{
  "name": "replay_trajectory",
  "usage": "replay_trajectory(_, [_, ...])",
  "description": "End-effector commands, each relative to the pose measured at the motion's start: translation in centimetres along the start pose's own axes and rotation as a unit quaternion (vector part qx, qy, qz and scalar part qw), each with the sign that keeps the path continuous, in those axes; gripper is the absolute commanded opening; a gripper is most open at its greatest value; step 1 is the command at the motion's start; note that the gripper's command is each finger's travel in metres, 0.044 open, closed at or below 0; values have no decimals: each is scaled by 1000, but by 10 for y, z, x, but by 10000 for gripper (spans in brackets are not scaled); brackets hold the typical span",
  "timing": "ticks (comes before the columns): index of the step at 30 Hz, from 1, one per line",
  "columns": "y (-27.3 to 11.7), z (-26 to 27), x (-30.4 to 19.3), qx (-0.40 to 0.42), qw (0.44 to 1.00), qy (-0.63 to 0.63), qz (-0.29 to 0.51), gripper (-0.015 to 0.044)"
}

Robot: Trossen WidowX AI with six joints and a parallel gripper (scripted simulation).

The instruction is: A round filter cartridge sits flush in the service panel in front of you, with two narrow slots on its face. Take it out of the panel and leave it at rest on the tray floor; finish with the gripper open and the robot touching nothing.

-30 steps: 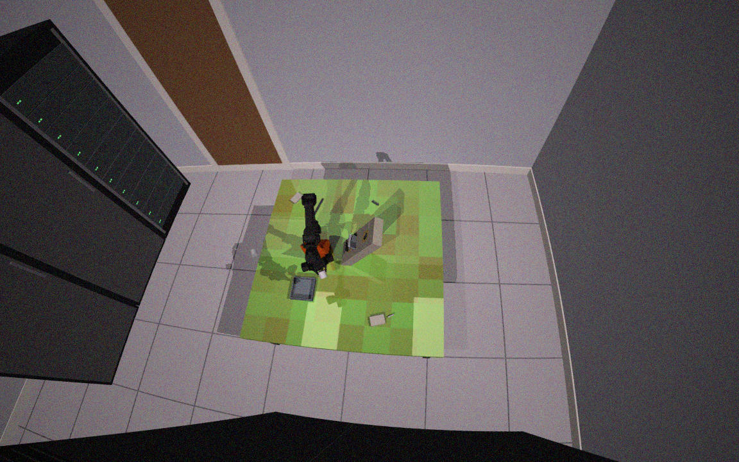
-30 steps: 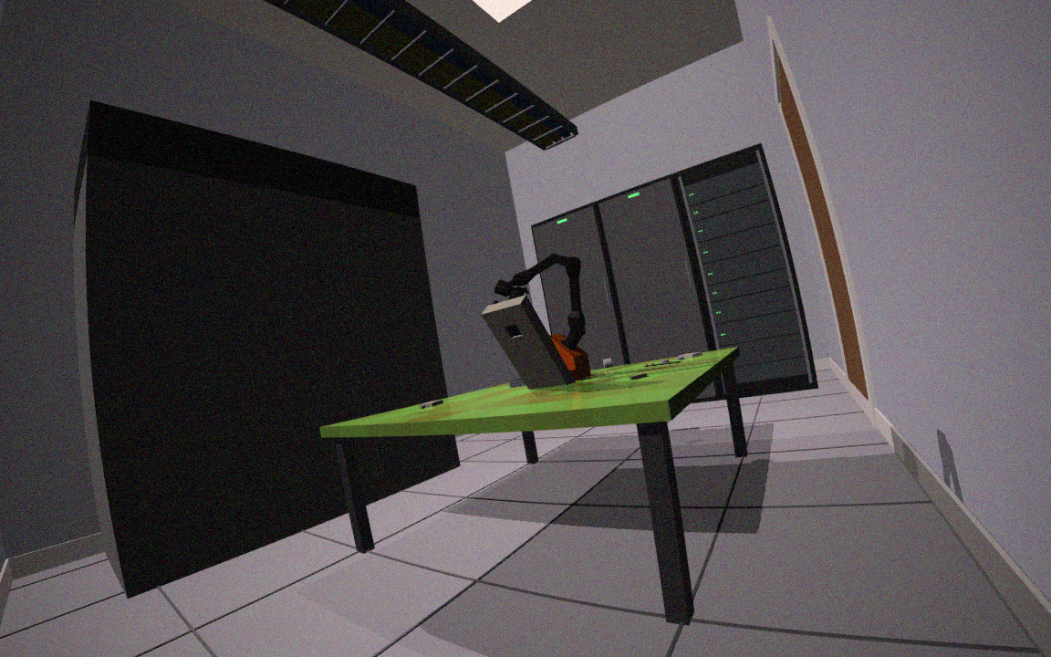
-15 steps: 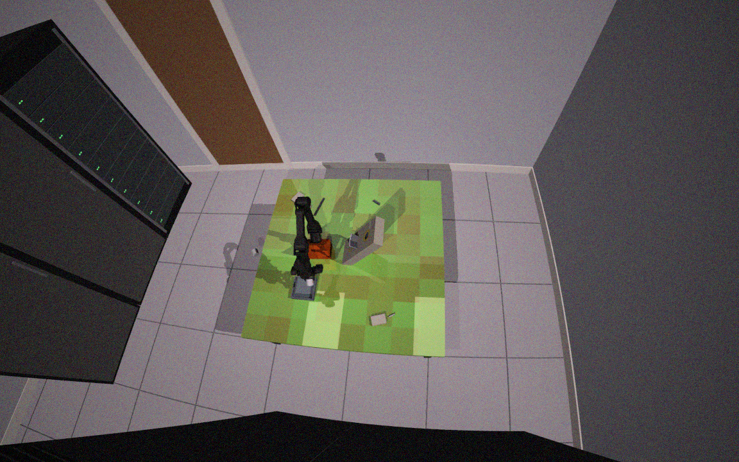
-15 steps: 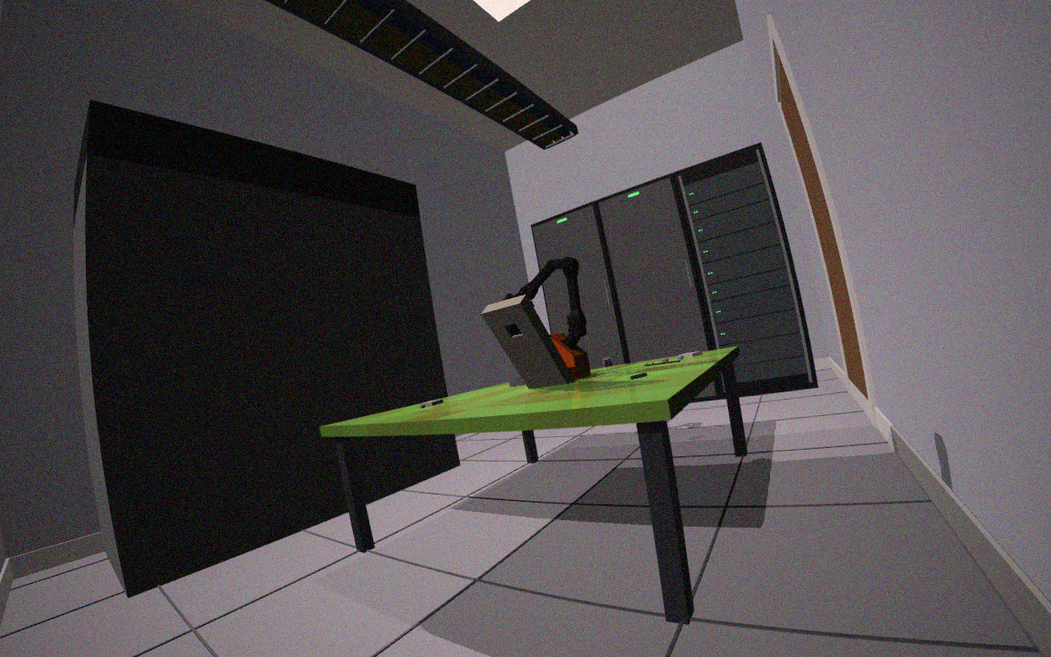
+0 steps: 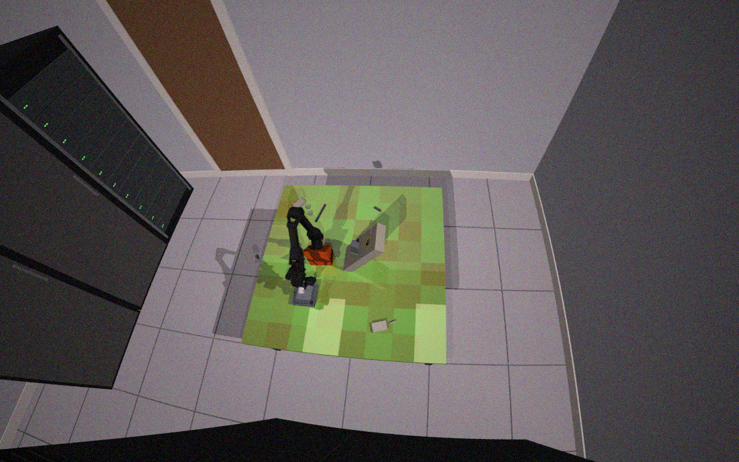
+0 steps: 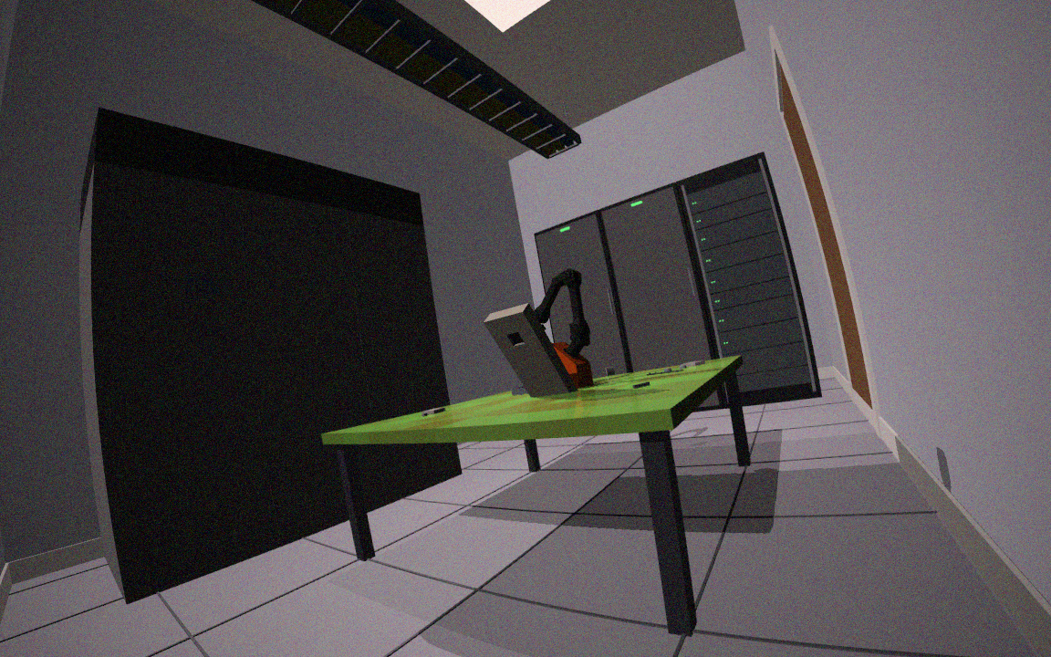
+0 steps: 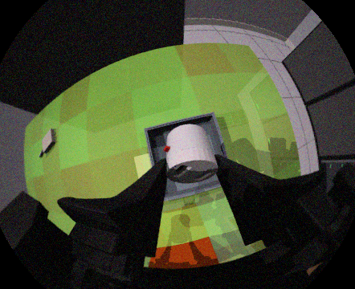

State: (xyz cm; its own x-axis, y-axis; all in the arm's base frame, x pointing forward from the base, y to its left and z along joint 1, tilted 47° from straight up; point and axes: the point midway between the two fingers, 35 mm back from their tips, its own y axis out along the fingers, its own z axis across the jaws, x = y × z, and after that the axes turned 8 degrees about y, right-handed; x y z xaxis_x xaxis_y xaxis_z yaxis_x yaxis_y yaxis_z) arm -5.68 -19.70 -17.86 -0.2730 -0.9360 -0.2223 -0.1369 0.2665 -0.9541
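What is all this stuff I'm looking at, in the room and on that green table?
Table: one, green patchwork top, dark legs, room's middle.
Service panel: one, grey, tilted, on the table.
Tray: one, grey, square, table's near-left part.
Filter cartridge: one, white with a red dot, held above the tray.
Small grey items: several, scattered on the table, too small to identify.
Server cabinets: one dark row, against the wall.
Door: one, brown.
Arm: one, black, orange base.
End effector: one, black, shut on the cartridge.
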Motion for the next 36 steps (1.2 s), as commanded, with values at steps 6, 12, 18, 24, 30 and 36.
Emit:
replay_trajectory(6, [11,-11,-6,-13,1000,23,-2,0])
replay_trajectory(12, [33,-13,-16,-14,1000,23,-2,0])
replay_trajectory(18, [55,-15,-29,-14,1000,23,-1,0])
replay_trajectory(24, [72,-16,-43,-14,1000,23,-1,0])
replay_trajectory(30, [70,-15,-42,-12,1000,25,3,53])
replay_trajectory(36, [70,-15,-42,-12,1000,25,3,210])
